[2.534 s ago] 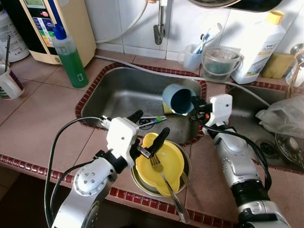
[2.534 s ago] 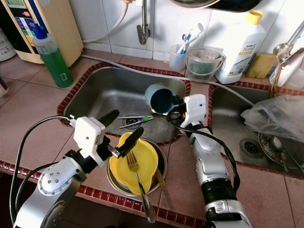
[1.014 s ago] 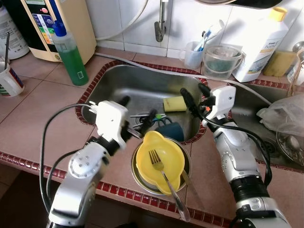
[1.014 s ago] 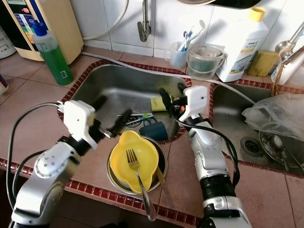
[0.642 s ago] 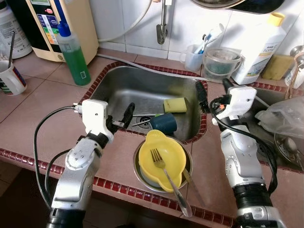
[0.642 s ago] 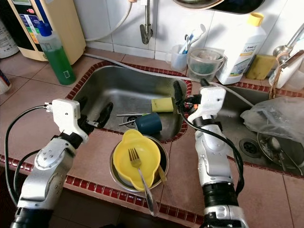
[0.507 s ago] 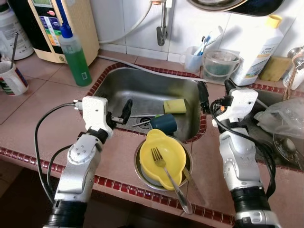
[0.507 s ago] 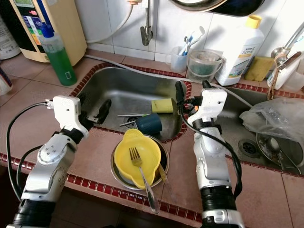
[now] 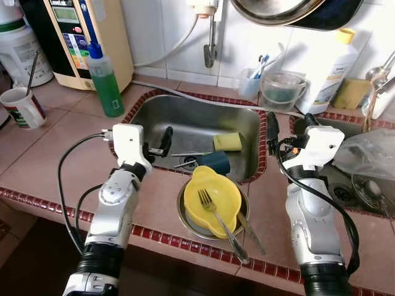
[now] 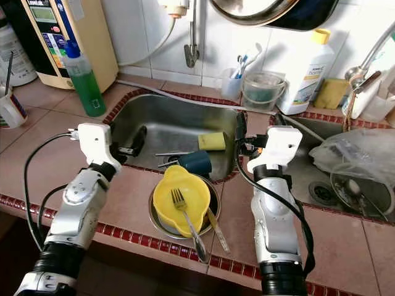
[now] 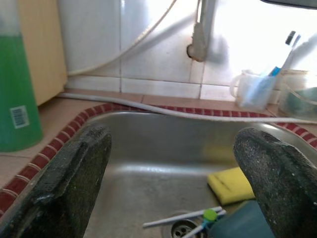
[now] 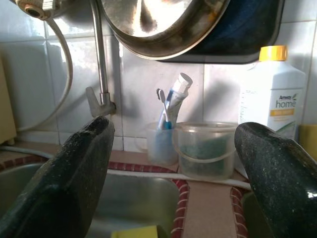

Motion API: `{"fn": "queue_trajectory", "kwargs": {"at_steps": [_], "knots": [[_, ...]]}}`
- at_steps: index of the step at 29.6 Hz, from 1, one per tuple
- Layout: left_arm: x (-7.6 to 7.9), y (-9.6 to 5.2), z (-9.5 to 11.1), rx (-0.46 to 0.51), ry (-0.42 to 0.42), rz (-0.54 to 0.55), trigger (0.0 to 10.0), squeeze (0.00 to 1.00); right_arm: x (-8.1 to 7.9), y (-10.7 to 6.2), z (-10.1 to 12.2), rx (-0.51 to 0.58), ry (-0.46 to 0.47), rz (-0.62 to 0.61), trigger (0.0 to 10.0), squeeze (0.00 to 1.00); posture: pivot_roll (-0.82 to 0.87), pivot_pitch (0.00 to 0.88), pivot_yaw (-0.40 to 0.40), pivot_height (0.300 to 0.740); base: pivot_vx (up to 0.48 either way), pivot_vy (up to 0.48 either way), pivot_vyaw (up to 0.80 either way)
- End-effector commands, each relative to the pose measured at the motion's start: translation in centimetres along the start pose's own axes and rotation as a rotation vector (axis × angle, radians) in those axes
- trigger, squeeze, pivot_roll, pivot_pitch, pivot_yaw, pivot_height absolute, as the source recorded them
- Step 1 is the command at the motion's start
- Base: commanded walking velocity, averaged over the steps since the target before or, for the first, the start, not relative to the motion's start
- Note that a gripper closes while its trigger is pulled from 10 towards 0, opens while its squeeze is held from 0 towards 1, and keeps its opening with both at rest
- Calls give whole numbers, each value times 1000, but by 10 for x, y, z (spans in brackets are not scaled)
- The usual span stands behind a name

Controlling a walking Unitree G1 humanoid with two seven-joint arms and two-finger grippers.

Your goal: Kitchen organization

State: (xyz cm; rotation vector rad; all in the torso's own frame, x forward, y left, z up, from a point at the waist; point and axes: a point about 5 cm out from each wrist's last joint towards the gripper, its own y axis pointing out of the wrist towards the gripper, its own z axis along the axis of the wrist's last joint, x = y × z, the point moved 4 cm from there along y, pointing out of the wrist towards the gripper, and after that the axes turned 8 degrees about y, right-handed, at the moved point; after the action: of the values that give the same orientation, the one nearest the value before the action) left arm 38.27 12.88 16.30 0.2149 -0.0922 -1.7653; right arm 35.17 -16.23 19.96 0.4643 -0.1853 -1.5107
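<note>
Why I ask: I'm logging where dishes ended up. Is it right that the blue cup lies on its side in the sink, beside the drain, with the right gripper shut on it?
Not quite. The blue cup does lie in the sink by the drain, but the right gripper is open and clear of it, as the left eye view shows.

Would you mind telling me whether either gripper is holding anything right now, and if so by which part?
Nothing is held. The left gripper and right gripper are both open and empty; the blue cup lies on its side in the sink.
</note>
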Motion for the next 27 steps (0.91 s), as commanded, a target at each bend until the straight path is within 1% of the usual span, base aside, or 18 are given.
{"fn": "queue_trajectory", "kwargs": {"at_steps": [1,5,7,9,11,13,15,16,17,19,20,23,24,25,26,27], "knots": [[-5,1,0,-4,10,32,10000,0,0,-2,-2,-11,-9,-4,10000,0,-145,31,52,740,0,0,0],[-8,-2,-4,-7,22,43,10000,0,-2,-4,-5,-25,-8,-2,10000,0,-136,36,48,740,0,0,0],[-11,-6,-7,-11,27,48,10000,0,-6,-5,-7,-37,-2,5,10000,0,-124,39,41,740,0,0,0],[-17,-14,-14,-31,25,63,10000,0,-13,-7,-13,-58,4,27,10000,0,-111,41,36,740,0,0,0],[-18,-17,-16,-33,20,64,10000,0,-14,-8,-15,-65,-1,31,10000,0,-111,39,31,740,0,0,0],[-17,-20,-19,-51,-21,72,10000,0,-13,-8,-17,-75,1,25,10000,0,-101,42,30,740,0,0,0],[-8,-21,-17,-41,-58,47,10000,0,-10,-7,-18,-81,17,25,10000,0,-77,29,33,740,0,0,0],[-8,-21,-17,-41,-58,47,10000,0,-10,-7,-18,-81,17,25,10000,0,-77,29,33,740,0,0,0],[-7,-24,-20,-44,-52,47,10000,0,-11,-10,-25,-98,3,25,10000,0,-81,16,34,740,0,0,0],[-8,-26,-23,-55,-37,48,10000,0,-11,-11,-29,-108,-12,22,10000,0,-83,15,35,740,0,0,0],[-13,-26,-23,-49,-63,54,10000,0,-12,-11,-29,-109,18,2,10000,0,-98,10,42,740,0,0,0],[-19,-24,-19,-36,-83,61,10000,0,-18,-11,-27,-99,14,14,10000,0,-107,7,47,740,0,0,0],[-20,-23,-18,-37,-71,61,10000,0,-19,-11,-26,-95,13,11,10000,0,-116,4,49,740,0,0,0],[-21,-21,-17,-41,-24,56,10000,0,-17,-11,-25,-93,19,1,10000,0,-115,7,48,740,0,0,0],[-21,-21,-17,-41,-24,56,10000,0,-17,-11,-25,-93,19,1,10000,0,-115,7,48,740,0,0,0],[-20,-19,-15,-39,16,46,10000,0,-17,-11,-26,-92,22,-5,10000,0,-124,16,58,740,0,0,0]]}}
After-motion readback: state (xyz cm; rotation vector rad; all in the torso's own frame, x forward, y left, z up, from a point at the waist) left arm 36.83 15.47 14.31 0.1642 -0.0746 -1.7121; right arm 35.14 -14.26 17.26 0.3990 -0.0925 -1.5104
